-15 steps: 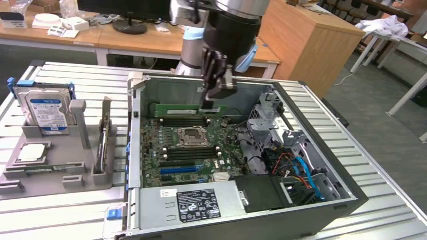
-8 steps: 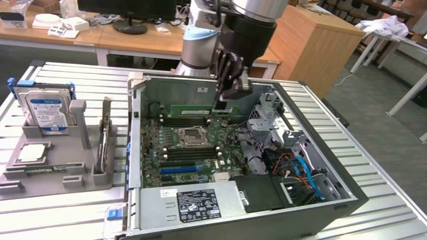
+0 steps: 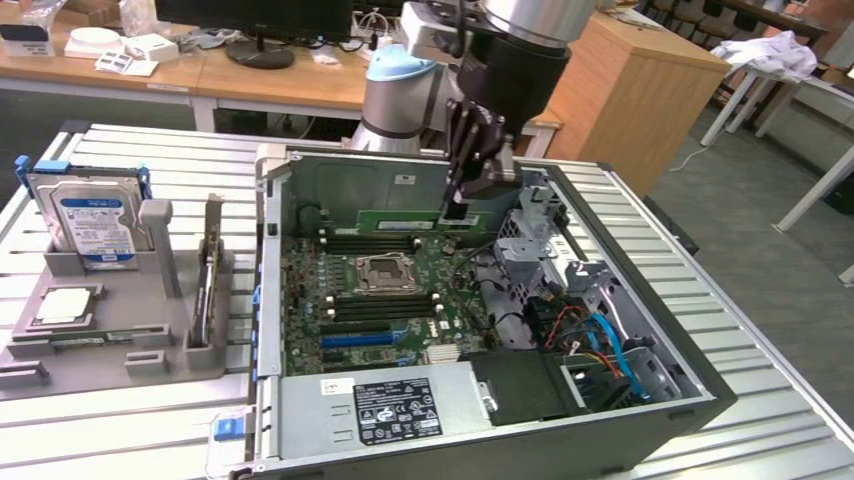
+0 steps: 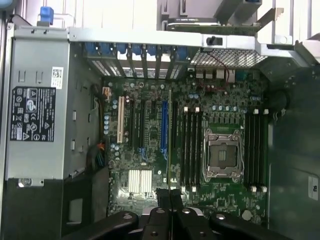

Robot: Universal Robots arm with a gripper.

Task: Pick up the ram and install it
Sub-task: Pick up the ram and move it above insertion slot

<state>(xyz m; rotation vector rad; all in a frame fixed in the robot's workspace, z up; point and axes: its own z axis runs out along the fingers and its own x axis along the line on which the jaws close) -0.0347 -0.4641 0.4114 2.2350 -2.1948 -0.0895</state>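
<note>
Over the open computer case (image 3: pixel 601 440), the gripper (image 3: pixel 457 208) pinches a thin green ram (image 3: pixel 400 216).

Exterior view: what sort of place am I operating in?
Probably a robotics lab or workshop for computer assembly: an open PC case sits on a slatted metal table, a grey fixture beside it holds a hard drive, and wooden desks with a monitor stand behind.
</note>
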